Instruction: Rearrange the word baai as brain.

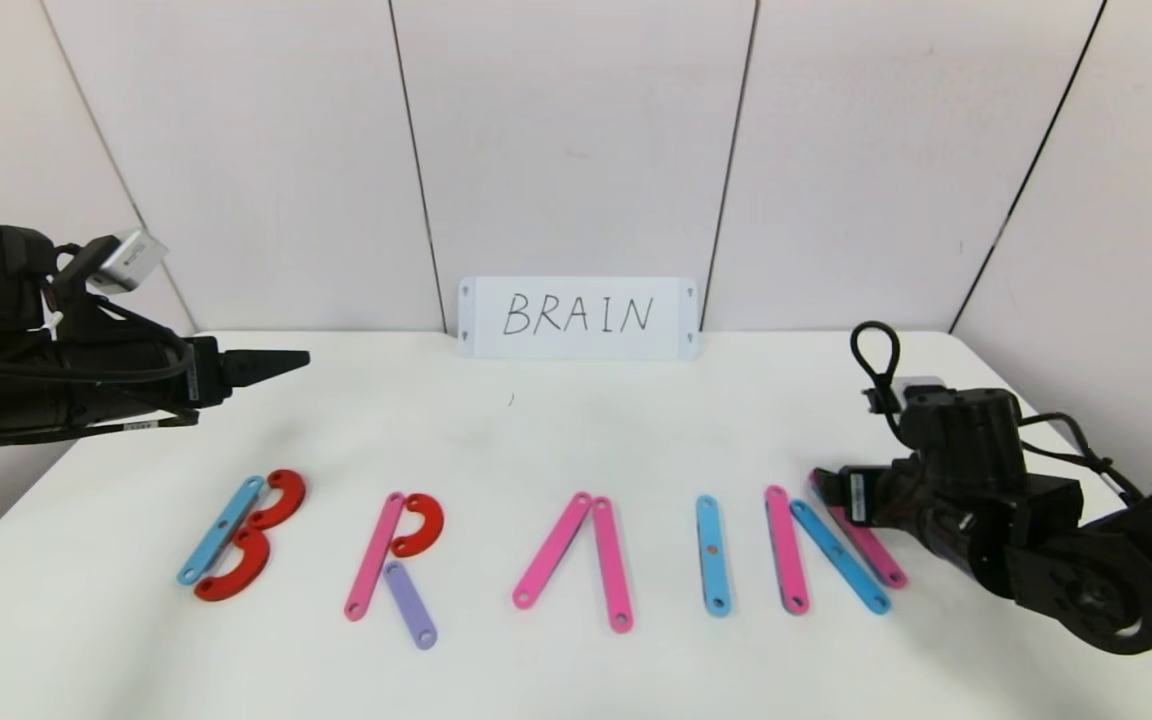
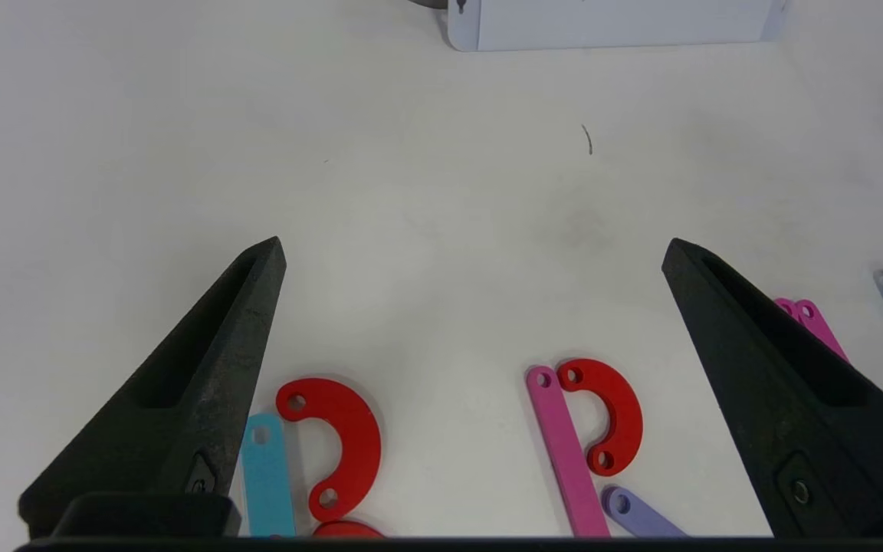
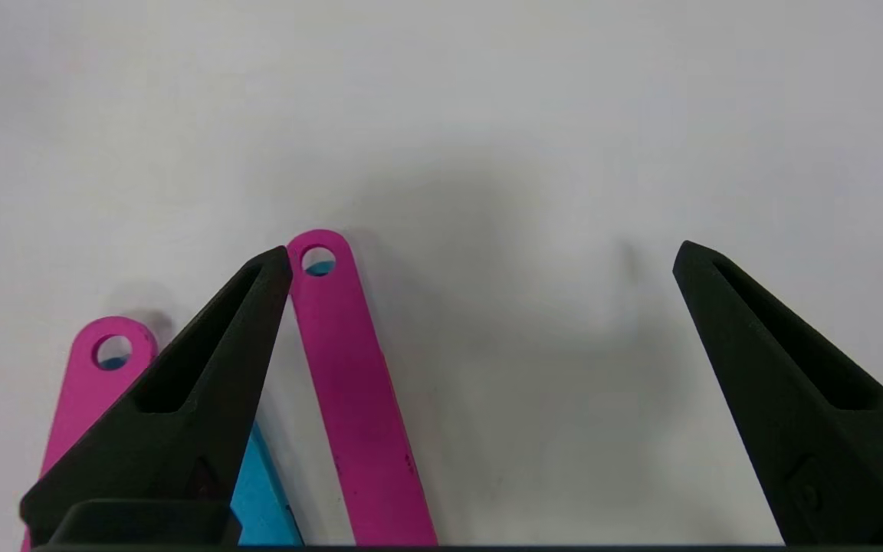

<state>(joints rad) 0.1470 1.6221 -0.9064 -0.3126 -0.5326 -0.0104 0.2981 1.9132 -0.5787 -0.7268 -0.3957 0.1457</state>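
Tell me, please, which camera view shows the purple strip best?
The head view: the whole purple strip lies in sight, slanting below the red curve of the R. The left wrist view catches only its holed upper end at the frame's edge; the right wrist view misses it.

Bare table [image 1: 576,430] between card [image 1: 578,317] and word [image 1: 536,545], seemingly unobstructed

The word [image 1: 536,555] lies flat on the table [image 1: 576,430], in front of the white card [image 1: 578,317]. It reads BRAIN in pink, blue, purple strips and red curves; the A has no crossbar.
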